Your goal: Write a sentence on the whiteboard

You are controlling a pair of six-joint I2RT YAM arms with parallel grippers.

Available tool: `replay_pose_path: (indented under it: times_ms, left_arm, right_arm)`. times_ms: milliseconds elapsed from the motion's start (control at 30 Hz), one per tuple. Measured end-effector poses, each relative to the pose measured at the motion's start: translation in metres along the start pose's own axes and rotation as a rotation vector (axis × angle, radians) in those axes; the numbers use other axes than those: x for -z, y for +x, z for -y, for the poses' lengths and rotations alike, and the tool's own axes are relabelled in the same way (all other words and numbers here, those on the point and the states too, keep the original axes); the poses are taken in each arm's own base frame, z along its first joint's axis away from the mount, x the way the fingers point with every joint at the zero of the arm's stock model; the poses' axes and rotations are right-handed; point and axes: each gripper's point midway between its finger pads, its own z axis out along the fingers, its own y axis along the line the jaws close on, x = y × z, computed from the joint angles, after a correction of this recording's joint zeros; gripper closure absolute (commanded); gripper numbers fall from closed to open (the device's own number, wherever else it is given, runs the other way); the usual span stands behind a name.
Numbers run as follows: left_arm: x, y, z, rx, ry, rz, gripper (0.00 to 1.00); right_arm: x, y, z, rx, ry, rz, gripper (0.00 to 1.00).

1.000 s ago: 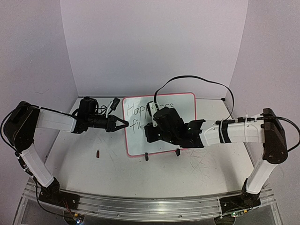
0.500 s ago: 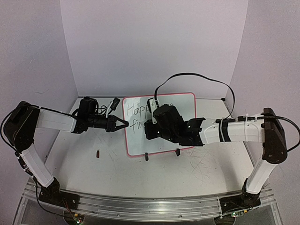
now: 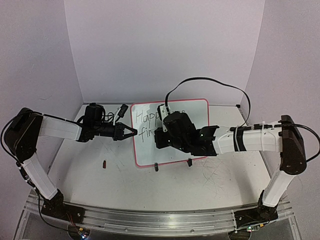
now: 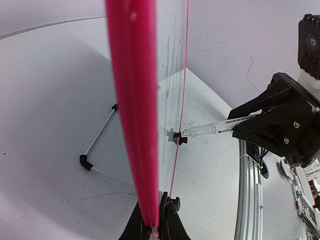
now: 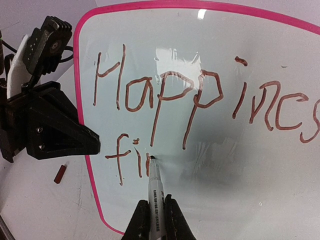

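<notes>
White scuffed tabletop [image 3: 100, 185] sits between pale walls, and the whiteboard [image 3: 196, 114] stands propped at its middle, toward the far side. On the board's left, the left gripper [image 4: 155, 227] is clamped tight on the pink frame edge. From the right, the right gripper [image 5: 154, 212] is pinched shut around a marker [image 5: 154, 187], whose tip touches the board just after "fi" on the second line of the sentence [image 5: 200, 95]. The "n" looks to be next. Light, even pressure and short strokes should serve, with the left arm bracing so the board neither tips nor slides.
</notes>
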Motion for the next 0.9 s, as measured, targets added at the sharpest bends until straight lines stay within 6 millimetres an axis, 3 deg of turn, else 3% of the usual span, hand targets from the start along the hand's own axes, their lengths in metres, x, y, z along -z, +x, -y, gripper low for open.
replay_pose_path:
  times_ms: [633, 900]
  left_arm:
    - [0.000, 0.001, -0.001, 0.002, -0.001, -0.001, 1.00]
    - [0.000, 0.001, -0.001, 0.002, 0.000, -0.001, 1.00]
  right_arm:
    - [0.001, 0.022, 0.002, -0.018, -0.011, -0.045, 1.00]
    - [0.001, 0.022, 0.002, -0.021, -0.011, -0.045, 1.00]
